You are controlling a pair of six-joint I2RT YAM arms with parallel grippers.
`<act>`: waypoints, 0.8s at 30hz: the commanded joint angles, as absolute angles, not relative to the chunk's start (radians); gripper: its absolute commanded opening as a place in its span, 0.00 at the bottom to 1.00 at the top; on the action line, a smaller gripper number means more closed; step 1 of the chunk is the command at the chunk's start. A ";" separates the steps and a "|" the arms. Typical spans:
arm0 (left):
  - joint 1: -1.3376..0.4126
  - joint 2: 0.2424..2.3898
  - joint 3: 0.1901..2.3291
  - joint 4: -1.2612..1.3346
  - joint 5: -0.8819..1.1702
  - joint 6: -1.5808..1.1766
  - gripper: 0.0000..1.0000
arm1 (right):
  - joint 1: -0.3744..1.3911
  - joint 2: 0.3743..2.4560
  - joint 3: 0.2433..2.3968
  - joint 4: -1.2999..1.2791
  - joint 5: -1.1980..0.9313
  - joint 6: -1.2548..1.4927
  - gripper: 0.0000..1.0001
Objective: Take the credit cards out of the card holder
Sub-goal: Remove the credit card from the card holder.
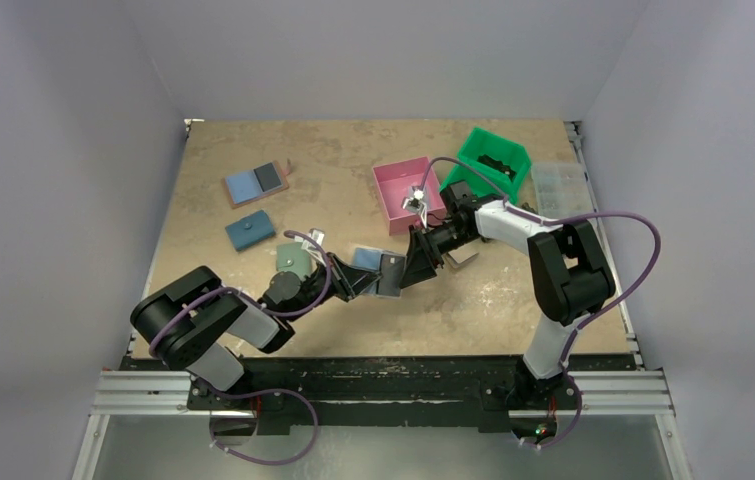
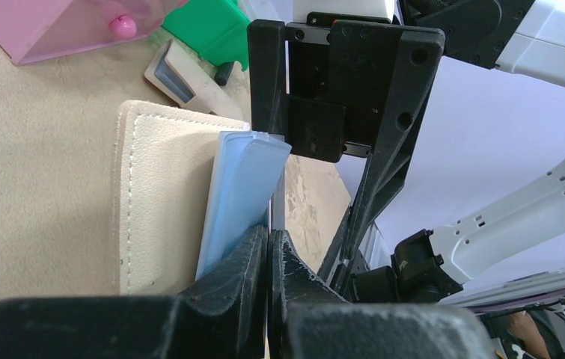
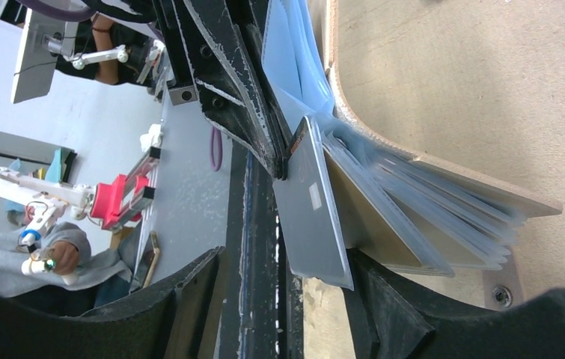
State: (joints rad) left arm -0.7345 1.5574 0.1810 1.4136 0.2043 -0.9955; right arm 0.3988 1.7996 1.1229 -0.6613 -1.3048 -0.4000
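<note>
Near the middle of the tan chipboard table (image 1: 353, 150), both arms meet. At its back right stand a green plastic bin and a clear compartment box (image 1: 561, 185), with a pink plastic bin nearer the back centre. Far left lie a brown-edged holder with blue and black panels (image 1: 256, 183) and a dark teal wallet (image 1: 250, 231), well apart from the arms.

The left arm (image 1: 213, 320) stretches low toward the centre. The right arm (image 1: 553, 260) bends at a raised elbow and reaches left to face it.

Between them is the beige stitched bifold card holder (image 2: 159, 194), open, its pale blue sleeves (image 2: 238, 187) fanned. The left gripper (image 2: 268, 243) is pinched tight on its edge. The right gripper (image 3: 286, 258) has its fingers spread, a flat grey sheet (image 3: 313, 232) standing between them. Whether that sheet is a card or a holder panel is unclear. Its small pale label (image 3: 314, 196) is too blurred to read.
</note>
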 commanded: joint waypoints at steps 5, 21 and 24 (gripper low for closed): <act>-0.749 1.542 0.224 1.591 0.236 -1.013 0.00 | 0.403 1.795 1.122 -0.612 -1.341 -0.384 0.69; -0.749 1.529 0.234 1.551 0.218 -1.018 0.00 | 0.403 1.795 1.124 -0.614 -1.361 -0.383 0.72; -0.749 1.528 0.238 1.552 0.218 -1.037 0.00 | 0.403 1.796 1.124 -0.616 -1.363 -0.382 0.76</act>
